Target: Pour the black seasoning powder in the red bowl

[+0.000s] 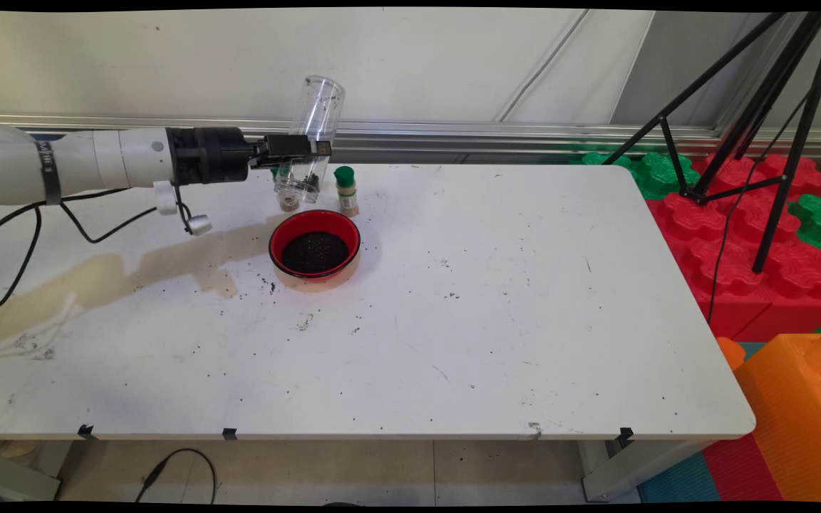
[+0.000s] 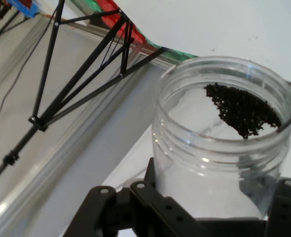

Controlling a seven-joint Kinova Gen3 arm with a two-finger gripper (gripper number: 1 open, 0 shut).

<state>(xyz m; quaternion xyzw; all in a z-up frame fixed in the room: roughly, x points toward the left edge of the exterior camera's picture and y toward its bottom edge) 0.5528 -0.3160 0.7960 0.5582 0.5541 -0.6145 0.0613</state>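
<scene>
My gripper [image 1: 313,149] is shut on a clear plastic jar [image 1: 316,117], held tilted above the table with its mouth pointing down and its base up. In the hand view the jar [image 2: 219,148] fills the space between the fingers [image 2: 153,190], and dark grains [image 2: 241,111] lie inside by its rim. Just below and in front of the jar's mouth stands a red bowl [image 1: 315,246] filled with dark grains. A small spice bottle with a green cap [image 1: 346,190] stands behind the bowl, right of the jar. Another small bottle [image 1: 286,201] is half hidden behind the jar.
Loose dark grains are scattered on the white table [image 1: 524,320] around the bowl, and the shadow of my arm runs across its left part. A black tripod [image 1: 760,128] stands over red and green foam blocks [image 1: 738,235] at the right, with an orange block [image 1: 802,413] nearer.
</scene>
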